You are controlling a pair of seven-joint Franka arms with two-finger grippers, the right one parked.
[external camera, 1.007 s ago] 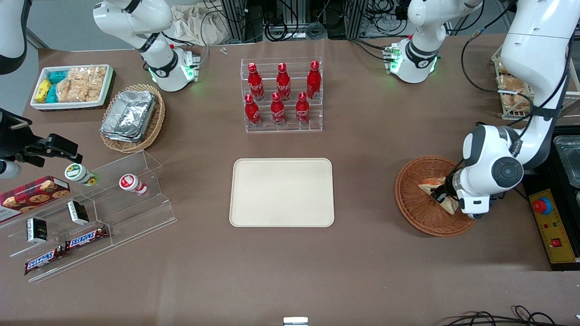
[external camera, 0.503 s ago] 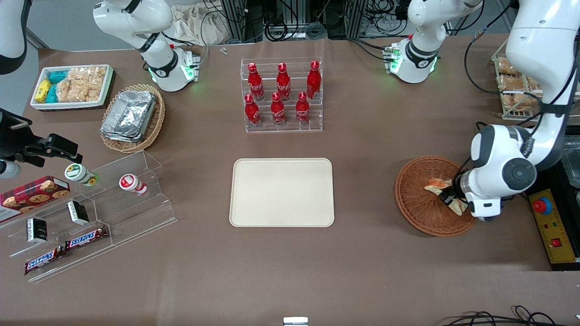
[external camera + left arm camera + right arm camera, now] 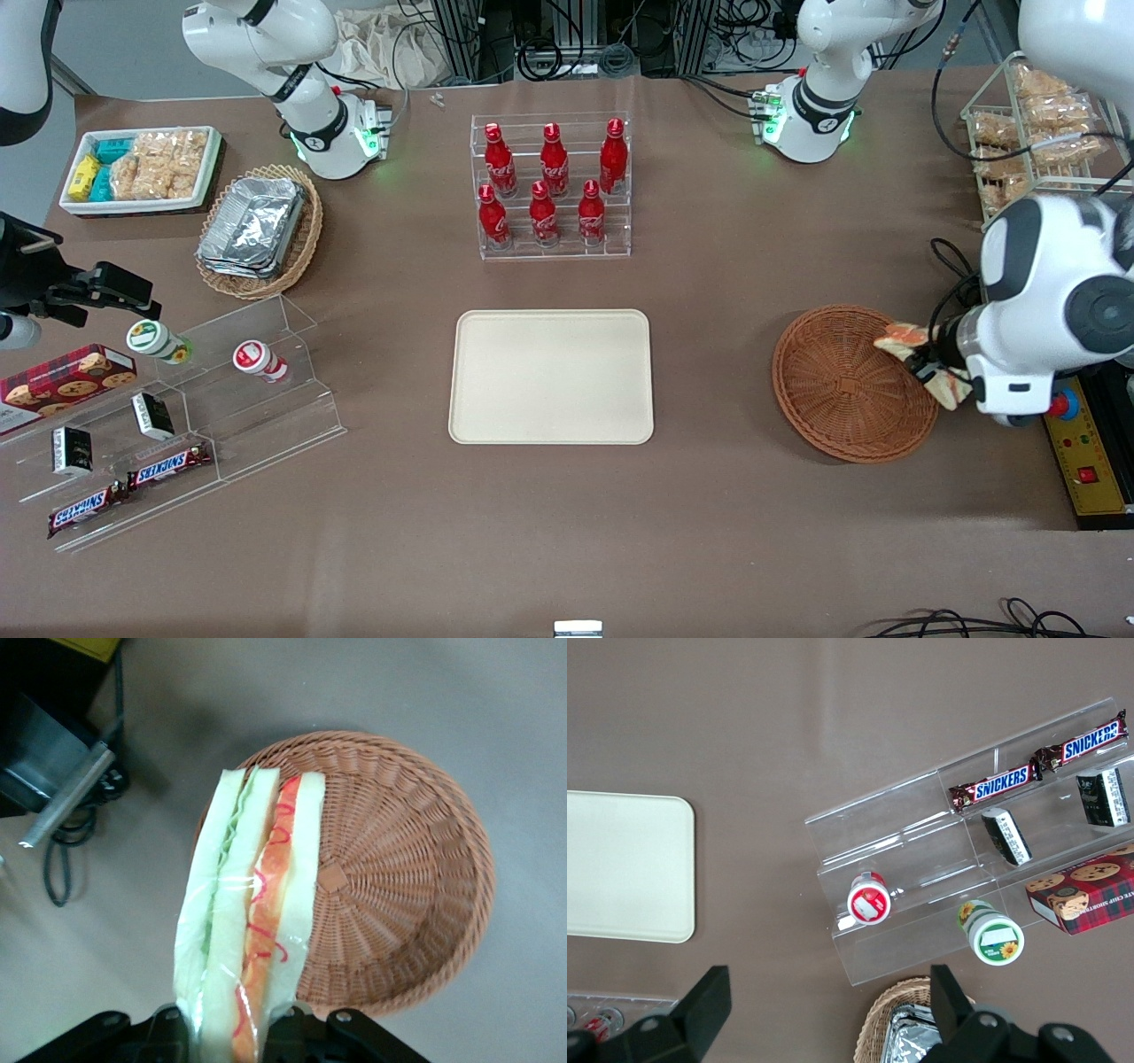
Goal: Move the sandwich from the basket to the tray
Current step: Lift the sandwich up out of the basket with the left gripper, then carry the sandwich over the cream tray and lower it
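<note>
My gripper (image 3: pixel 928 365) is shut on the sandwich (image 3: pixel 912 353), a wedge of white bread with orange and green layers, and holds it in the air above the basket's rim at the working arm's end of the table. In the left wrist view the sandwich (image 3: pixel 248 912) stands clamped between both fingers (image 3: pixel 306 1028), with the reddish-brown wicker basket (image 3: pixel 399 877) empty below it. The basket (image 3: pixel 842 390) sits on the table. The cream tray (image 3: pixel 551 376) lies bare at the table's middle.
An acrylic rack of red bottles (image 3: pixel 551 184) stands farther from the front camera than the tray. A wire rack of snacks (image 3: pixel 1019 133) and a yellow control box with a red button (image 3: pixel 1076 443) flank the working arm. A tan basket of foil containers (image 3: pixel 259 229) and an acrylic snack shelf (image 3: pixel 177 416) lie toward the parked arm's end.
The gripper has risen out of the basket with the sandwich and drifted toward the working arm's end of the table. The basket is now empty.
</note>
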